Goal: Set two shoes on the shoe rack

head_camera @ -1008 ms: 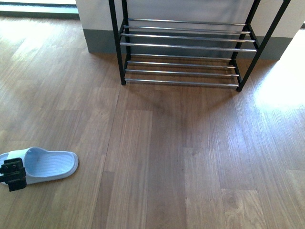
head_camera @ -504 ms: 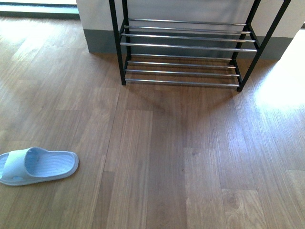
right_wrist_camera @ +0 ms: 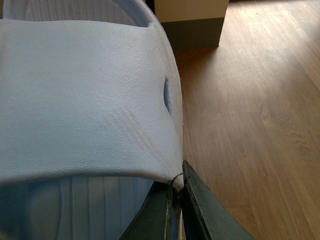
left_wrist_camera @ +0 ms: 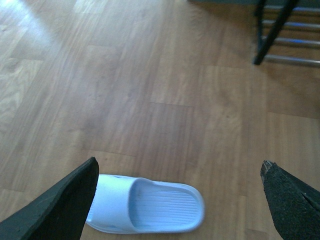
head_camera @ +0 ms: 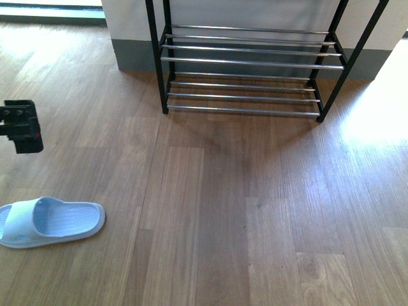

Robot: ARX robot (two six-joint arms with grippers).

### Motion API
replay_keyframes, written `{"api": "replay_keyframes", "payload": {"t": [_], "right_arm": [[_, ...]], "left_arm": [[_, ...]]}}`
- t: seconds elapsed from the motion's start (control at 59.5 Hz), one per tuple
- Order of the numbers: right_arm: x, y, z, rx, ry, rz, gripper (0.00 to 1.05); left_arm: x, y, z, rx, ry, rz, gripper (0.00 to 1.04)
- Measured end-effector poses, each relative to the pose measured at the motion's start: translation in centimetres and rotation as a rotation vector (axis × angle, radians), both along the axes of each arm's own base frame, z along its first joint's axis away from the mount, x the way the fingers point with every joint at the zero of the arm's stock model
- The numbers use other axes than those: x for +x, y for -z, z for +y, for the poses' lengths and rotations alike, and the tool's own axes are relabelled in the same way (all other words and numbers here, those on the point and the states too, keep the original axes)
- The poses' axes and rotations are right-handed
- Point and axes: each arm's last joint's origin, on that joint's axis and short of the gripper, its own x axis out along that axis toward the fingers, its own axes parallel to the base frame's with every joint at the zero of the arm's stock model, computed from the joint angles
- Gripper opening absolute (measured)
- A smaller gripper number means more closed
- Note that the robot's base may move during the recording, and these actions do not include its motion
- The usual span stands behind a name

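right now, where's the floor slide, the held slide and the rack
floor slide (head_camera: 64,220): front view, on its ribbed footbed.
held slide (right_wrist_camera: 85,95): right wrist view, on its wide strap.
rack (head_camera: 245,59): front view, on a chrome shelf rod.

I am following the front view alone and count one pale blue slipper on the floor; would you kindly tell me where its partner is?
Observer: The second slipper is outside your frame, clamped at the edge of its strap in the right pincer.
Operator: Thank you. I see only a dark block at my left edge; is the left pincer open?
Observer: Yes. The left wrist view shows the left pincer wide open and empty, looking down on the floor slipper.
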Motion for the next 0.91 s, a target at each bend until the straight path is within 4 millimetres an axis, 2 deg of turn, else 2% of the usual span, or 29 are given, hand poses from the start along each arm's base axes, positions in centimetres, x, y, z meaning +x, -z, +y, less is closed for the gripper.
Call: {"api": "replay_keyframes", "payload": {"t": [0.05, 0.118, 0.185, 0.302, 0.353, 0.42, 0.554, 0.722, 0.907], "right_arm": [[0.0, 0.0, 0.0, 0.0, 0.0, 0.0, 0.01], [0.0, 0.0, 0.0, 0.0, 0.0, 0.0, 0.01], [0.0, 0.0, 0.0, 0.0, 0.0, 0.0, 0.01], [0.0, 0.0, 0.0, 0.0, 0.0, 0.0, 0.01], [0.0, 0.0, 0.0, 0.0, 0.0, 0.0, 0.01], [0.0, 0.0, 0.0, 0.0, 0.0, 0.0, 0.01], [0.0, 0.0, 0.0, 0.0, 0.0, 0.0, 0.01], [0.0, 0.0, 0.0, 0.0, 0.0, 0.0, 0.01], [0.0, 0.0, 0.0, 0.0, 0.0, 0.0, 0.01]], "left_arm": [[1.5, 0.3, 0.1, 0.028, -0.03, 0.008, 0.95], [1.6, -0.3, 0.2, 0.046, -0.039, -0.022, 0.95], [0.2, -1.8, 0.1, 0.053, -0.018, -0.086, 0.95], [-2.4, -2.8, 0.2, 0.022, 0.02, -0.123, 0.95], [-3.4, -2.4, 0.6, 0.003, 0.024, -0.111, 0.95], [-3.4, -1.4, 1.5, 0.003, -0.009, -0.086, 0.95], [-2.0, 1.3, 3.1, 0.006, -0.09, -0.002, 0.95], [0.1, 3.0, 3.5, 0.009, -0.105, 0.04, 0.95], [0.2, 3.9, 3.5, -0.021, -0.089, 0.028, 0.95]]}}
